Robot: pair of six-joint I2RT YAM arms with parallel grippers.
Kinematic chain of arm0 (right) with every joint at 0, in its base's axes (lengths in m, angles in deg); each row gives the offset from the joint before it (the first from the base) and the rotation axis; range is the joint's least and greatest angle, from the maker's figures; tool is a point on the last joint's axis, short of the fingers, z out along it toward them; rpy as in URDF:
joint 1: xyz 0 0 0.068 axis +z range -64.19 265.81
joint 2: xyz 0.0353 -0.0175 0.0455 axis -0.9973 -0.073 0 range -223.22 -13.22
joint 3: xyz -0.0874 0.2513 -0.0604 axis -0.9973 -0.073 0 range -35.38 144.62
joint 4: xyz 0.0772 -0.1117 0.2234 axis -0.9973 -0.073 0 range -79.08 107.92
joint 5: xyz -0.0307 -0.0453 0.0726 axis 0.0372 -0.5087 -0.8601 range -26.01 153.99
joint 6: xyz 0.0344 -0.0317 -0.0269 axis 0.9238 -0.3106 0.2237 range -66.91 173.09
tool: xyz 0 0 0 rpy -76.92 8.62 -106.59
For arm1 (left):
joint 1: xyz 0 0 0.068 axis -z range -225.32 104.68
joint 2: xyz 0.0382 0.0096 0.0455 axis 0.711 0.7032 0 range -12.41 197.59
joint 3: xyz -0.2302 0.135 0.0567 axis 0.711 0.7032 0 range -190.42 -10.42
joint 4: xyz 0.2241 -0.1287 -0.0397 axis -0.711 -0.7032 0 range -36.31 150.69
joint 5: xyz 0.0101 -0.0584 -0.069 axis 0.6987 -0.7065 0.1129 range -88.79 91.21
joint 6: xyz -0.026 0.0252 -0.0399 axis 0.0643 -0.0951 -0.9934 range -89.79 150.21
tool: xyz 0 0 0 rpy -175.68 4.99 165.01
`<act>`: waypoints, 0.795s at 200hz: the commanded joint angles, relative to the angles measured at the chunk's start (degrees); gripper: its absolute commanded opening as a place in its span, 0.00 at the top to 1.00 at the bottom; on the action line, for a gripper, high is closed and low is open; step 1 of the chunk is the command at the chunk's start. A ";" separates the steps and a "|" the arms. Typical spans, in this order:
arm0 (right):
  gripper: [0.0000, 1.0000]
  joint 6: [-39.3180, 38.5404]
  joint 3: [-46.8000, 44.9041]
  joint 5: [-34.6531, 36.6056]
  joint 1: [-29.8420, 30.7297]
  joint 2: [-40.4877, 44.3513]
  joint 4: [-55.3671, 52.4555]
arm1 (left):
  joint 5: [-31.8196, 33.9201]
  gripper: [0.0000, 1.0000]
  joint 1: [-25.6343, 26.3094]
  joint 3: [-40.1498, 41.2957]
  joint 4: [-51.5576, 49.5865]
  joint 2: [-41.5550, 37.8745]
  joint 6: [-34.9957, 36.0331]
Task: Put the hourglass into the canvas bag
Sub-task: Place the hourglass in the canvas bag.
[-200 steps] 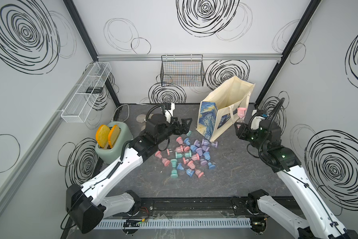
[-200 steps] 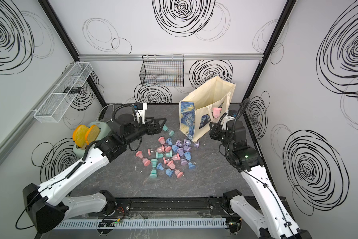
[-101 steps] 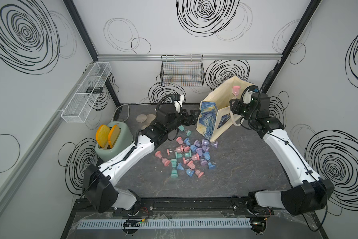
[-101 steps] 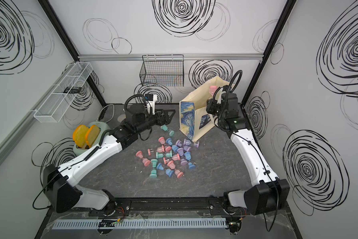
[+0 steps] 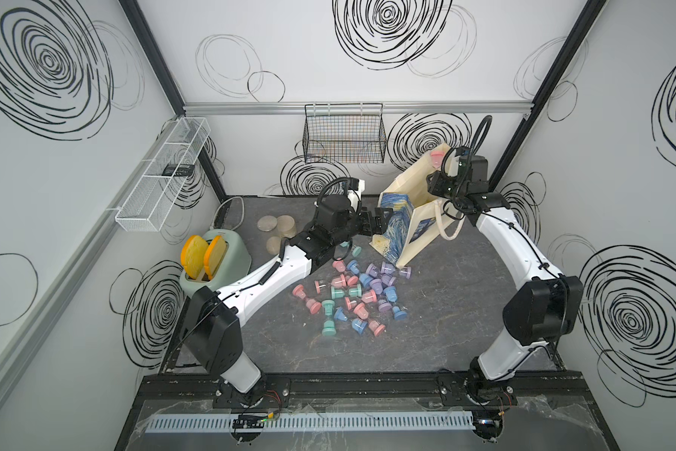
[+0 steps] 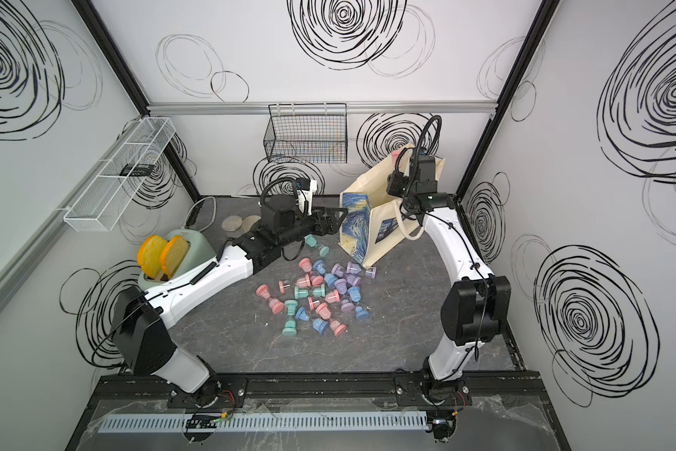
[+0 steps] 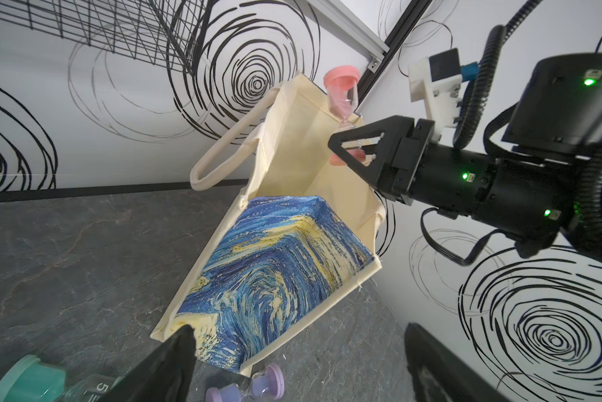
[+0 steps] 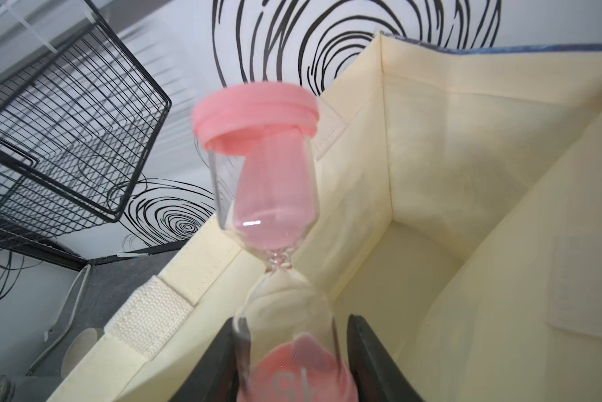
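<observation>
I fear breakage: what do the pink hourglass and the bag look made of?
The pink hourglass: clear, shiny bulbs, likely glass, by the highlight; matte pink caps, probably plastic. The bag: soft matte cream cloth, woven handles, stitched seams, printed side.

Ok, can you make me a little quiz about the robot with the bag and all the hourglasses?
1. True or false: the right jaws are shut on a pink hourglass at the open top of the canvas bag.
2. How many toast slices stick out of the green toaster? A) one B) two C) four
3. Fill in: the left jaws, near the bag's painted side, are ____ and hold nothing.

Key: 1 true; 2 B; 3 open.
</observation>
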 commanded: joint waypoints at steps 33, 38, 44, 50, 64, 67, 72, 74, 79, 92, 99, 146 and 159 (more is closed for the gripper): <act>0.72 -1.83 -3.77 4.46 -0.14 3.68 -10.48 | -2.11 0.04 0.16 -2.92 6.64 3.04 -1.84; 0.72 -2.09 -3.82 4.71 -0.12 3.90 -11.61 | -2.10 0.04 0.23 -3.01 6.73 3.28 -1.84; 0.71 -2.49 -3.92 4.58 -0.03 4.23 -12.66 | -2.06 0.04 0.31 -3.10 7.02 3.53 -1.94; 0.71 -2.60 -4.17 4.36 -0.04 4.48 -13.67 | -2.24 0.04 0.39 -3.02 7.47 3.82 -2.05; 0.71 -3.25 -5.23 4.22 0.15 5.16 -15.49 | -2.69 0.01 0.54 -3.08 8.80 4.66 -2.28; 0.71 -3.23 -5.45 4.34 0.15 5.26 -15.79 | -2.82 0.01 0.58 -3.15 9.06 4.92 -2.20; 0.70 -3.46 -5.68 4.46 0.15 5.40 -16.12 | -3.25 0.00 0.66 -3.47 9.20 5.31 -2.11; 0.70 -3.57 -5.83 4.44 0.15 5.47 -16.25 | -3.38 0.00 0.71 -3.52 9.34 5.50 -2.11; 0.69 -3.86 -5.95 4.41 0.15 5.53 -16.45 | -3.70 0.01 0.80 -3.98 9.38 5.88 -2.05; 0.69 -4.23 -5.29 4.22 0.15 4.88 -17.39 | -4.19 0.02 1.23 -4.76 9.57 6.78 -1.35; 0.68 -4.52 -4.59 3.81 0.15 4.23 -18.04 | -3.79 0.03 1.49 -5.26 9.69 7.21 -0.75; 0.63 -5.90 -0.96 2.51 0.28 -1.18 -19.30 | -3.97 0.09 1.76 -10.55 8.93 12.64 0.60; 0.62 -5.15 -1.12 1.21 0.24 -2.31 -18.41 | -3.85 0.10 1.72 -11.65 8.46 13.97 0.95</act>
